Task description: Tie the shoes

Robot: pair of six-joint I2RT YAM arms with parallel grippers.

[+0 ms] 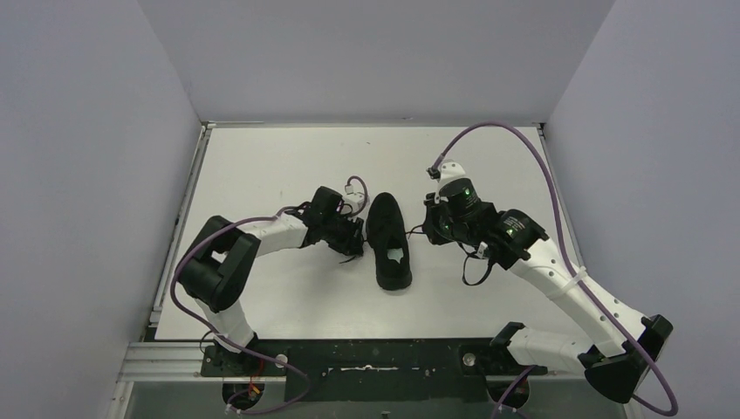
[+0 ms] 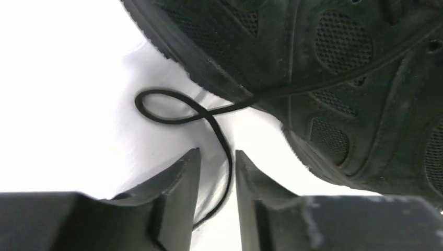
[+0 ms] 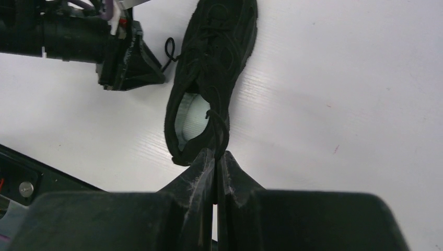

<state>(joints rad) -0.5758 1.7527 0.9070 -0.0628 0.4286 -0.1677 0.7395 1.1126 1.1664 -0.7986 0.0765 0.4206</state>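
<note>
Mid-table between the arms, sneaker (image 1: pixel 389 240) with toe pointing away; right gripper (image 3: pixel 215 154) clamped on one lace end (image 3: pixel 224 137), left gripper (image 2: pixel 217 152) parted around the other lace's looped tail (image 2: pixel 218 133): close squarely on that strand below the loop, then draw outward gently without dragging the sneaker.

Shoe (image 2: pixel 334 78) ahead of left gripper (image 2: pixel 217 152): matt black, suede-like panels, perforated mesh insets, ribbed rubbery sole edge. Lace (image 2: pixel 209 117): thin smooth black cord, slight sheen. Right gripper (image 3: pixel 215 152) fingers (image 3: pixel 197 173): matt black plastic, scuffed whitish. Table (image 3: pixel 339 78) beyond: white, smooth, faintly grained.
</note>
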